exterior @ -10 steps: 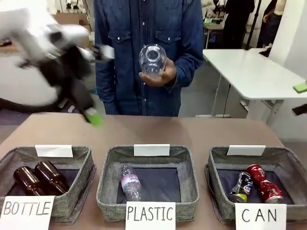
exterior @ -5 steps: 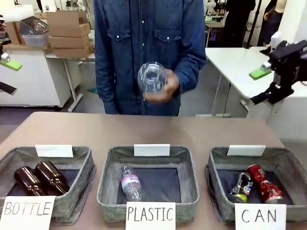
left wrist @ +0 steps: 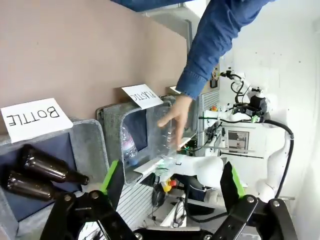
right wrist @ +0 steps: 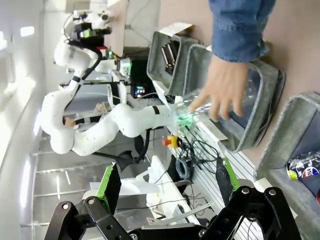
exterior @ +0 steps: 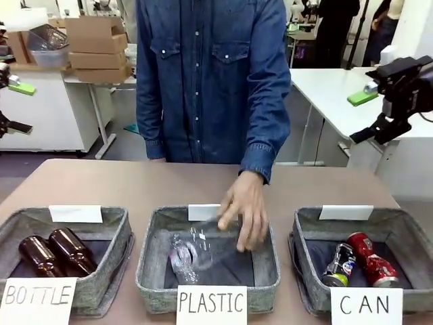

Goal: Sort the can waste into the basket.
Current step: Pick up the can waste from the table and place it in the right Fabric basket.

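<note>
Both cans, the dented red can (exterior: 372,261) and the black-and-silver can (exterior: 340,265), lay side by side inside the CAN basket (exterior: 399,223) at four o'clock on the table; sorting appeared complete. The left gripper (left wrist: 170,180) and right gripper (right wrist: 165,182) stood apart, empty. The person's hand (exterior: 245,210) lowered what looked like a clear plastic bottle (exterior: 203,245) into the PLASTIC basket (exterior: 150,261).

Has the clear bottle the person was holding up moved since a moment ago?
Yes. The clear bottle has come down from chest height into the PLASTIC basket, with the person's hand on it.
</note>
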You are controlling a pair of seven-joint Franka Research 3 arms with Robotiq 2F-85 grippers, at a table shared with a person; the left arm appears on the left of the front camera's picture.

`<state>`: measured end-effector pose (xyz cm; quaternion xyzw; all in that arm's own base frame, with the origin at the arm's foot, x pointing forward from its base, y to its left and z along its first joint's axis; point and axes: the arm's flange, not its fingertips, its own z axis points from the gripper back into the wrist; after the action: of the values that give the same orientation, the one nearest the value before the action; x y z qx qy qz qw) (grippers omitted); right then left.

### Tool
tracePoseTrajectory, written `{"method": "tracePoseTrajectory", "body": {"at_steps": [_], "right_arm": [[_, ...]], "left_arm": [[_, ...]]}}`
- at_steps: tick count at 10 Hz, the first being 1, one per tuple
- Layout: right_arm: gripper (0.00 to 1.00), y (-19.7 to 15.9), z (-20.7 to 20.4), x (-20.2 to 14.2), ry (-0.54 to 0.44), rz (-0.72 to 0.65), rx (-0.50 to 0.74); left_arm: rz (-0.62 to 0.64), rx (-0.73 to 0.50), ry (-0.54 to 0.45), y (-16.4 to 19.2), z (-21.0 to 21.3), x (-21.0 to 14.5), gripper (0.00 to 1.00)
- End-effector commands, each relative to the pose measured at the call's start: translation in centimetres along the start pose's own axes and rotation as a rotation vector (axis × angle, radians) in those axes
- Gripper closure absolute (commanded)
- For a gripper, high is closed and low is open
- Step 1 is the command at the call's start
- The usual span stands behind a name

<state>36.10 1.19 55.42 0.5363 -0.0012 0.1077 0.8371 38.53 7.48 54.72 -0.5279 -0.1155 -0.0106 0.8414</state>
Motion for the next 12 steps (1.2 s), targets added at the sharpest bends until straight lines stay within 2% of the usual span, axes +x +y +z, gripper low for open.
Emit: {"method": "tracePoseTrajectory", "body": {"at_steps": [1, 12], "right_arm": [[0.00, -0.19, -0.13, -0.26, 0.016, 0.028, -0.013], [0.00, -0.19, -0.13, -0.26, 0.016, 0.028, -0.013]], "left_arm": [[-0.034, 0.013, 0.007, -0.83, 0.62, -0.60, 0.00], [-0.034, 0.013, 0.007, -0.83, 0.62, -0.60, 0.00]]}}
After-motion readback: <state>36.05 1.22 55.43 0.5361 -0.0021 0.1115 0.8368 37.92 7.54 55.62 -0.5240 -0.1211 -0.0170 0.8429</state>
